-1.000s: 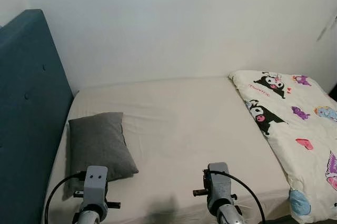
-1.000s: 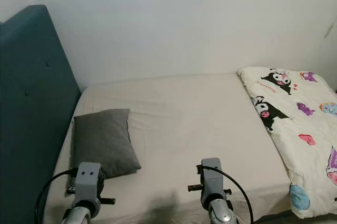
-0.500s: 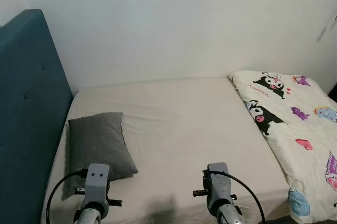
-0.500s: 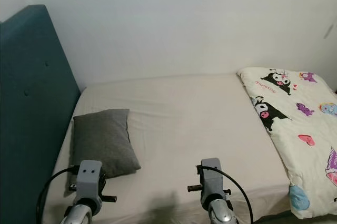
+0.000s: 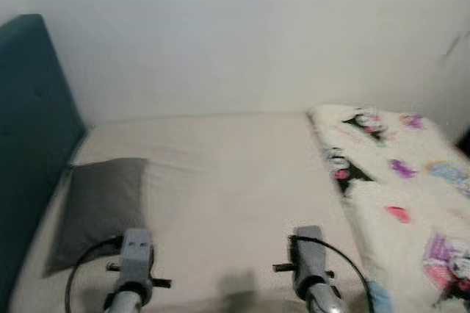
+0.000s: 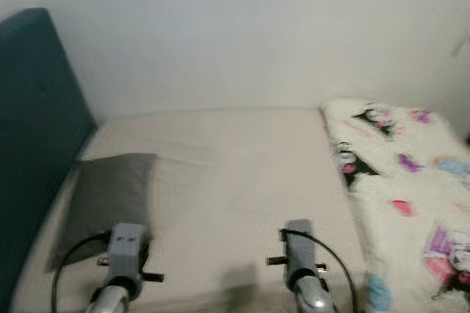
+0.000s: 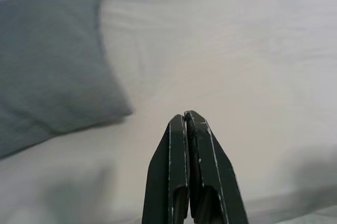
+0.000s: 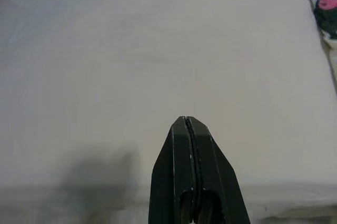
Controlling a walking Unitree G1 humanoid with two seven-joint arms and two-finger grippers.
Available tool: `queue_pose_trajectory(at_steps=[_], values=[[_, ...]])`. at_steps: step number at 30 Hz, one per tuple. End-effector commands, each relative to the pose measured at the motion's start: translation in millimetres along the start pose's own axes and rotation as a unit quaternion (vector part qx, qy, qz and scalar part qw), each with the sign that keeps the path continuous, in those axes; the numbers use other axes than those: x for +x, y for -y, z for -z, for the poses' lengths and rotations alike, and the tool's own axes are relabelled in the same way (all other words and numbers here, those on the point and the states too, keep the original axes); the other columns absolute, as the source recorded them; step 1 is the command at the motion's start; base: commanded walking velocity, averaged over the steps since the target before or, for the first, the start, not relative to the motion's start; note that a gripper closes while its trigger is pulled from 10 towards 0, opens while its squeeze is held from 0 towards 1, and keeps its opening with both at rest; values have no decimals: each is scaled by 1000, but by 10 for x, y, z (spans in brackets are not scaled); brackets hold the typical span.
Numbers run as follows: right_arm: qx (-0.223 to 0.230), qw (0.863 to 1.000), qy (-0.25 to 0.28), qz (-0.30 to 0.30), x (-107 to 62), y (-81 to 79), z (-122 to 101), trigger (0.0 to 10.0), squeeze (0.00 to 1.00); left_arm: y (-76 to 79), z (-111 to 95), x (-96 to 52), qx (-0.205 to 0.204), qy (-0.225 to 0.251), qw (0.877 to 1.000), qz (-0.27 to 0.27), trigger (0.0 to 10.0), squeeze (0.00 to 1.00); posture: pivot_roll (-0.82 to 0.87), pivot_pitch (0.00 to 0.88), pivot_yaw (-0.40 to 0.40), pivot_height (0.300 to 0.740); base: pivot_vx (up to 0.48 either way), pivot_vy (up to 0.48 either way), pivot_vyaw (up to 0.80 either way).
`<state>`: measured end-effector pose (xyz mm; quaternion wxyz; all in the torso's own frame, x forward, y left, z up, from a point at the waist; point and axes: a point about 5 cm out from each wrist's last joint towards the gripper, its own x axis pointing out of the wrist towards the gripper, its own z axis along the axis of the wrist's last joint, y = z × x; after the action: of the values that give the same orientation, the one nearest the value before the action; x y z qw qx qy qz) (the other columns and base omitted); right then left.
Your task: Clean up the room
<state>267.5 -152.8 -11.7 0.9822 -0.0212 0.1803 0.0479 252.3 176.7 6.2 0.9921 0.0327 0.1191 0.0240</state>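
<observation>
The bed [image 5: 235, 173] lies right in front of us, its cream sheet bare across the middle. A grey pillow [image 5: 99, 206] rests at our left beside the teal headboard [image 5: 33, 129], and a cartoon-print quilt [image 5: 400, 195] covers the right end. Our left gripper [image 7: 186, 116] hovers over the sheet near the pillow, fingers pressed together, holding nothing. Our right gripper [image 8: 187, 120] hangs above open sheet, fingers likewise closed and empty. The head views are blurred.
</observation>
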Motion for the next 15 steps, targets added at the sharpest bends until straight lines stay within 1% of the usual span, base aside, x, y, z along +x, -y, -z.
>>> queue_pose_trajectory(at_steps=[1, 15], values=[[3, 1000, -13, 7, -23, 47, 53, 10000, 0, 27, 29, -23, -1, -5, 1000, 4, 10000, 0, -49, 75, -52, 740, 0, -480, 0], [7, 1000, -13, 4, -25, 28, 57, 10000, 0, 24, 28, -24, 3, -5, 1000, 7, 10000, 0, -48, 83, -49, 740, 0, -480, 0]])
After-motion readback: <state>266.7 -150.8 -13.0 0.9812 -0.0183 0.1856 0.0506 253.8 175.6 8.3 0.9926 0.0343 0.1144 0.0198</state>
